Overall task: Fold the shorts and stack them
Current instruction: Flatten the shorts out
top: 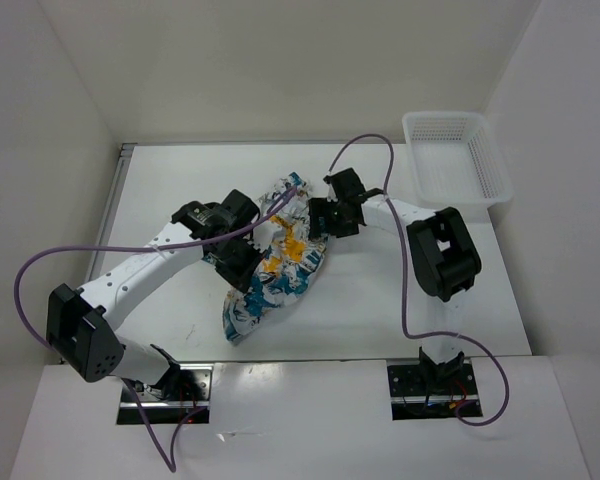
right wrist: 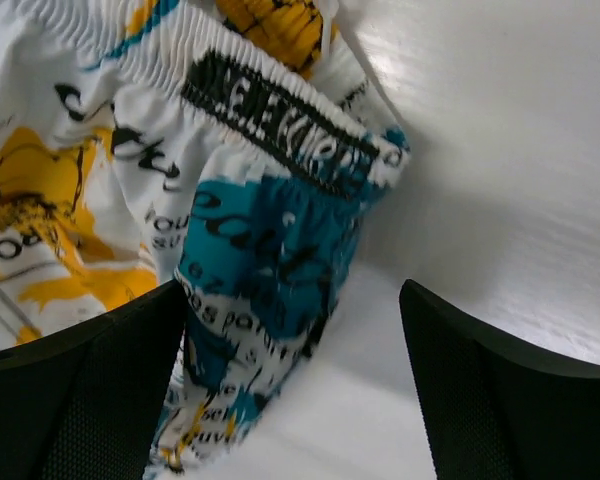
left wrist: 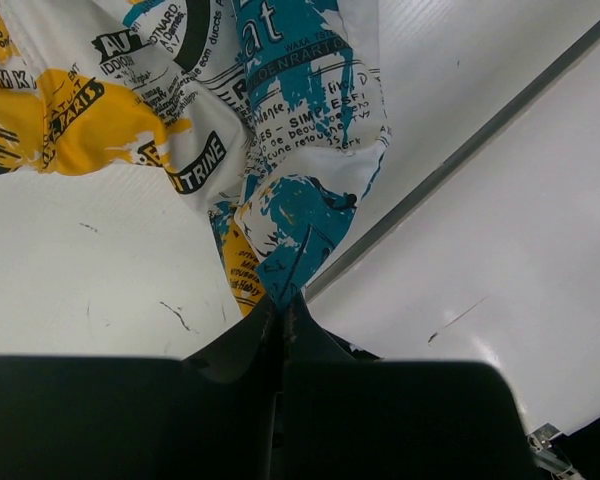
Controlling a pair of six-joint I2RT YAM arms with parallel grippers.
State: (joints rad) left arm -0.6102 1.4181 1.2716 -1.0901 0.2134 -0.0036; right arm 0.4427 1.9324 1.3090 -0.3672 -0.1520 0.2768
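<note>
White cloth shorts (top: 276, 262) with a busy teal, yellow-orange and black print: where do they lie, asks one voice.

Mid-bench, answers the other, in a rumpled band slanting from the middle toward the near edge of the white bench (top: 400, 300), a little left of centre.

Are they folded?

Not neatly. The cloth is bunched and creased, and the elastic waistband corner is curled over. I would judge the fold barely begun, or the cloth not yet spread flat.

What are the arms doing?

Black two-finger left gripper (left wrist: 285, 305) is pinched tight on a bit of the shorts' edge, and the cloth fans out from its tips. Black two-finger right gripper (right wrist: 292, 300) has its jaws spread wide, holding nothing. The waistband corner lies just ahead of it, and I cannot tell if it touches.

Anything else?

One white plastic mesh basket (top: 416, 160) at the far right corner, well apart from the shorts.

What is left?

By my reading, nearly everything: flattening, folding, then stacking. No stack is visible.
</note>
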